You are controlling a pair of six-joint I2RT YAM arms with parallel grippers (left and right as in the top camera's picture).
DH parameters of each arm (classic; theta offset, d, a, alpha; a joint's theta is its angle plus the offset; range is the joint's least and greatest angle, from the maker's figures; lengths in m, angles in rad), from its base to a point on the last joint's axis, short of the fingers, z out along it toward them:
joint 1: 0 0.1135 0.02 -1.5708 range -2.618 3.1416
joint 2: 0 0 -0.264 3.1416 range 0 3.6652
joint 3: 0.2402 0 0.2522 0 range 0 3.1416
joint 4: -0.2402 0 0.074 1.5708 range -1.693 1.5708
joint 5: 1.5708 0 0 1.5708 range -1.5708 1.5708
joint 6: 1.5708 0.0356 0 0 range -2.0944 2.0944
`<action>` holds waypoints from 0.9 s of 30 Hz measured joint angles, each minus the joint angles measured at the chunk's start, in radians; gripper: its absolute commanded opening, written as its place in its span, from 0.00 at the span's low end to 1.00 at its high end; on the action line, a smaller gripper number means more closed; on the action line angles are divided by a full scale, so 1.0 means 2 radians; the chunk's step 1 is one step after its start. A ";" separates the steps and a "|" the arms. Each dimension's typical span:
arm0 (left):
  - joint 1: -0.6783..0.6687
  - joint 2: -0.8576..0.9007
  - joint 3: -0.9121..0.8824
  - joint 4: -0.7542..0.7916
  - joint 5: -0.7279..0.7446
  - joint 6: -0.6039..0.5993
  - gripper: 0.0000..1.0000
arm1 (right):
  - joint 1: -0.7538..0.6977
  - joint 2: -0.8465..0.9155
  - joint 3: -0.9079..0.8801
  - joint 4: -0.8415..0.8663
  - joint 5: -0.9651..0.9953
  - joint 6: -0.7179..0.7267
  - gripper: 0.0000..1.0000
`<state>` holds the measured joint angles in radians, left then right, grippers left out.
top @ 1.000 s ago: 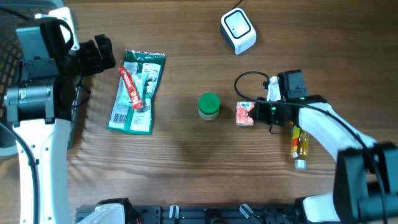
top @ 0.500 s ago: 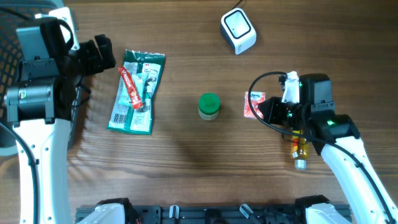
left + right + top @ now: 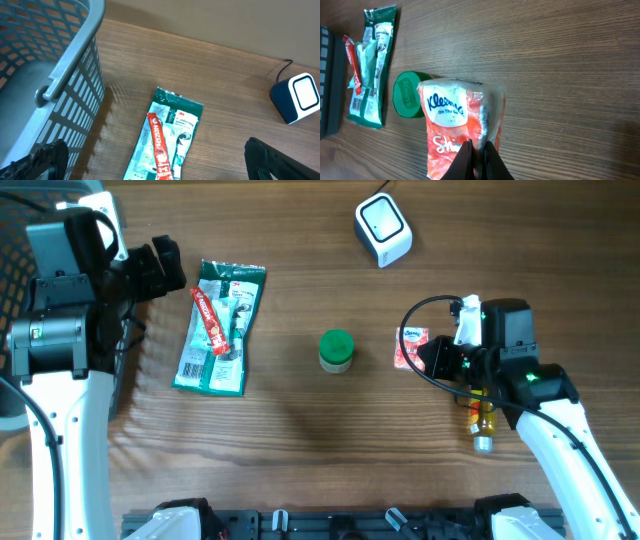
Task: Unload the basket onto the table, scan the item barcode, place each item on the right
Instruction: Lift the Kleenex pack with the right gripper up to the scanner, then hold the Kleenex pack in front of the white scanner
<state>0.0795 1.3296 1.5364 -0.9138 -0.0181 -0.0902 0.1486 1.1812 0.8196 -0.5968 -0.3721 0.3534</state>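
Tissue pack (image 3: 455, 125) is right of centre, pinched by the clenched right end effector (image 3: 476, 152); its soft wrap may slip or sag, turning the wrong face to the scanner (image 3: 384, 230). Left end effector (image 3: 160, 268), upper left, is released.

- We see the right gripper (image 3: 428, 356), clamped on the Kleenex tissue pack (image 3: 409, 347), drawn right and slightly up-frame, farther from the green-lidded jar (image 3: 336, 350).
- Its arm has swung round, now crossing the yellow bottle (image 3: 485, 422).
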 measured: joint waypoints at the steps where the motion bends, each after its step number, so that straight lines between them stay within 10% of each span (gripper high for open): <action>1: 0.000 0.000 0.000 0.000 0.000 0.000 1.00 | 0.000 0.000 0.000 0.000 0.000 0.000 0.04; 9: 0.000 0.000 0.000 0.000 0.000 0.000 1.00 | 0.000 0.002 0.033 -0.059 0.051 0.000 0.05; 17: 0.000 0.000 0.000 0.000 0.000 0.000 1.00 | 0.001 0.134 0.521 -0.313 0.180 -0.065 0.05; 27: 0.000 0.000 0.000 0.000 0.000 0.000 1.00 | 0.074 0.326 0.617 -0.161 0.359 -0.193 0.04</action>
<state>0.0795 1.3296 1.5364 -0.9142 -0.0181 -0.0906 0.2970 1.8339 2.0533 -0.9184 0.3466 -0.0319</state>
